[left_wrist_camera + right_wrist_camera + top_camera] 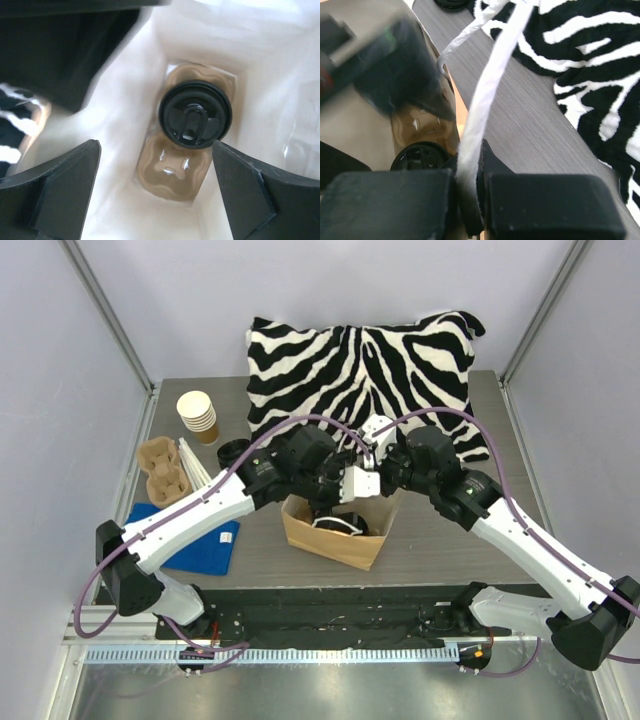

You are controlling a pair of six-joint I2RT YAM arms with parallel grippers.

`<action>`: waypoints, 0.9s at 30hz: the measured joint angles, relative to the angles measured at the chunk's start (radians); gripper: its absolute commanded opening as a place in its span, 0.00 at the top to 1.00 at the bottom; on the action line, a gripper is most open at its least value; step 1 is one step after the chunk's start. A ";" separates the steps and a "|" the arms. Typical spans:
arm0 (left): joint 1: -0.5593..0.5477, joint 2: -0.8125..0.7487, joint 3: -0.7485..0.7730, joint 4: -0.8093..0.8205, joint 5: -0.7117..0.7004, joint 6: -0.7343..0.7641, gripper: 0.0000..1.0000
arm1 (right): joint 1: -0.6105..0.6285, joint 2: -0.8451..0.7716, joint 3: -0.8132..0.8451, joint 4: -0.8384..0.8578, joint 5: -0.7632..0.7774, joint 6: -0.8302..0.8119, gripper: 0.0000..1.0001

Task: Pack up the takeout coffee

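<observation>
The takeout coffee (195, 114), a cup with a round black lid, stands in one well of a brown pulp carrier (172, 172) at the bottom of the brown paper bag (335, 535). My left gripper (155, 145) is open near the bag's top, well above the carrier. Its fingers are apart, above the lid, and they hold nothing. My right gripper (469, 175) is shut on the bag's white twisted handle (485, 90) at the bag's far right rim. The lid also shows in the right wrist view (420, 156).
A zebra-print pillow (370, 370) lies at the back. A stack of lidless paper cups (198, 416), a stack of black lids (233, 452), a second pulp carrier (165, 470) and a blue cloth (205, 545) are on the left.
</observation>
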 measured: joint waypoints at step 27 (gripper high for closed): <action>0.114 0.021 0.151 -0.093 0.155 -0.148 0.07 | -0.039 -0.003 0.000 -0.004 0.011 -0.045 0.99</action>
